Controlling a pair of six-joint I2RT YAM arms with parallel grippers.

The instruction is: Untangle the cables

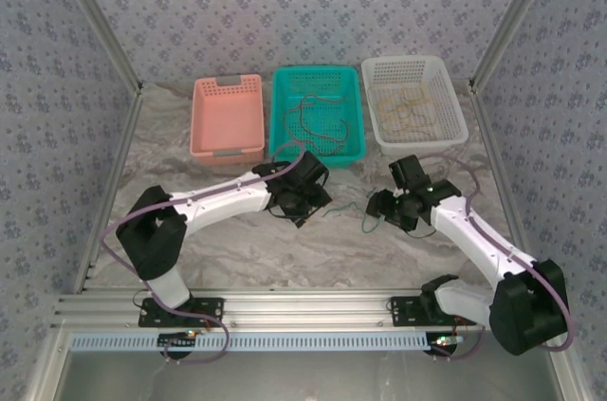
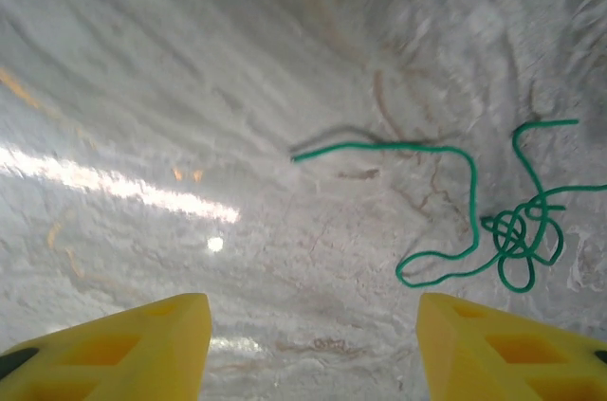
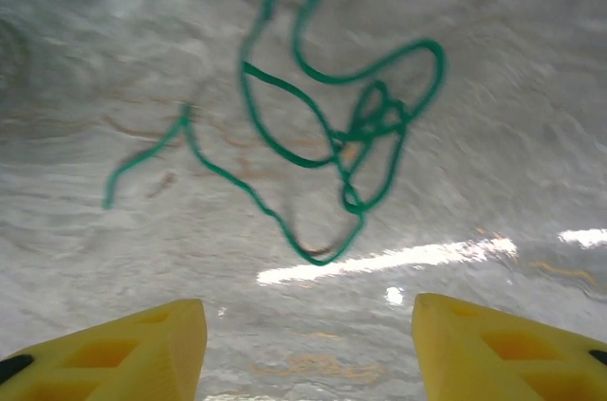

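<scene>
One green cable (image 1: 342, 211) lies on the marbled table between my two grippers, thin and loosely knotted. In the left wrist view the green cable (image 2: 471, 216) runs right of and beyond my fingers, its knot at the far right. Seen from the right wrist, the green cable (image 3: 327, 140) sprawls ahead of the fingers in loops around a knot. My left gripper (image 1: 313, 200) (image 2: 313, 354) is open over bare table. My right gripper (image 1: 381, 211) (image 3: 308, 354) is open too, empty, just short of the cable's nearest loop. Dark and brown cables (image 1: 308, 118) lie in the teal basket, yellow cables (image 1: 410, 102) in the white one.
Three baskets stand in a row at the back: a pink basket (image 1: 228, 88), a teal basket (image 1: 355, 107) and a white basket (image 1: 455, 107). Patterned walls close in the table on three sides. Purple hoses run along both arms.
</scene>
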